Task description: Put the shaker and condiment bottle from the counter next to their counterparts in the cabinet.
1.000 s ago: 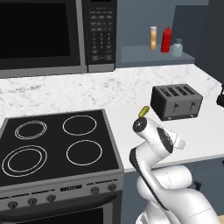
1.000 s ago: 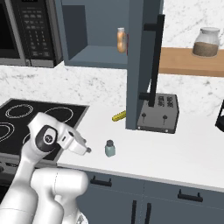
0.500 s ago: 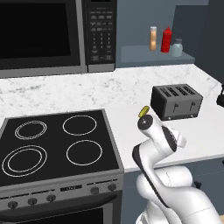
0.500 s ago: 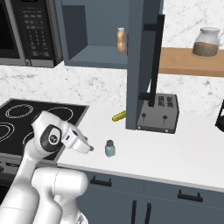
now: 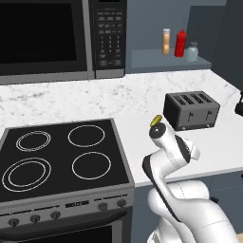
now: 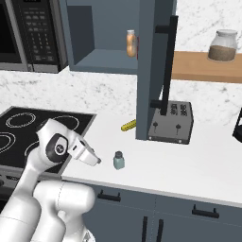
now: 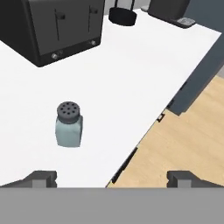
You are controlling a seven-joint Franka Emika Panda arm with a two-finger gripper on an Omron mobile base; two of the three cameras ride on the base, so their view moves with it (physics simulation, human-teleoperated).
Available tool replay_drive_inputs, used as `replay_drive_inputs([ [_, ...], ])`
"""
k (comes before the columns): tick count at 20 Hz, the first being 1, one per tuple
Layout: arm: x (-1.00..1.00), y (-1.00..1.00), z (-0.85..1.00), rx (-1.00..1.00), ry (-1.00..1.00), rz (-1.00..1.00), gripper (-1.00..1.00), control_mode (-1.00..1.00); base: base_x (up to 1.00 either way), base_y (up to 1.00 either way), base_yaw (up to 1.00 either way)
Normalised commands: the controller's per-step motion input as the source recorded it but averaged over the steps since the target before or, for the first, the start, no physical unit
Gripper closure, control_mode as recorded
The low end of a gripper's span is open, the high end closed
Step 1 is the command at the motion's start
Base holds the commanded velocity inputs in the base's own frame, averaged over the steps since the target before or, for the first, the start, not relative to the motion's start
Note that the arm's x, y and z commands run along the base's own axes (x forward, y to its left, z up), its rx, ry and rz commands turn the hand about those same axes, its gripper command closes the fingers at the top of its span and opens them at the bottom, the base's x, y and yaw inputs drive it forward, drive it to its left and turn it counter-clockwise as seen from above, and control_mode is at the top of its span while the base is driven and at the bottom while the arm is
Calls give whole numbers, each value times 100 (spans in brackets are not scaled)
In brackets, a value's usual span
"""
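Observation:
The shaker (image 7: 68, 124), pale blue-grey with a grey holed cap, stands upright on the white counter (image 7: 131, 78) near its front edge. In the hand view it sits left of centre, a short way beyond my gripper (image 7: 112, 178), which is open with nothing between its fingertips (image 7: 41, 177). From the right base view my gripper (image 6: 96, 160) hovers low just left of the shaker (image 6: 118, 160). The orange condiment bottle (image 5: 165, 42) stands on the cabinet (image 5: 166, 60) shelf beside the counterparts: a red squeeze bottle (image 5: 180, 43) and a twin shaker (image 5: 191, 52).
A black toaster (image 6: 172, 123) stands behind the shaker under the open cabinet door (image 6: 151, 71). A small yellow item (image 6: 128, 125) lies left of it. The stove (image 5: 61, 156) is to the left, the microwave (image 5: 57, 38) above it. A jar (image 6: 222, 46) sits on a wooden shelf.
My hand has edged slightly to the right toward the shaker. The shaker and the things in the cabinet have not moved, and the jaws have stayed wide.

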Motion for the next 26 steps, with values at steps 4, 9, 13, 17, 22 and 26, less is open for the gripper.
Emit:
replay_drive_inputs([
  [4, 0, 0, -31, 0, -3, 1, -100, -100, 0, 0, 0],
  [9, 4, -12, -23, 0, 0, 7, -100, -100, 0, 0, 0],
  [13, 3, -22, -33, 0, -1, 11, -100, -100, 0, 0, 0],
  [17, 0, -4, -47, 0, 0, 10, -100, -100, 0, 0, 0],
  [22, 0, -9, -37, 0, -3, 7, -100, -100, 0, 0, 0],
  [26, 9, -18, -38, 0, -6, 7, -100, -100, 0, 0, 0],
])
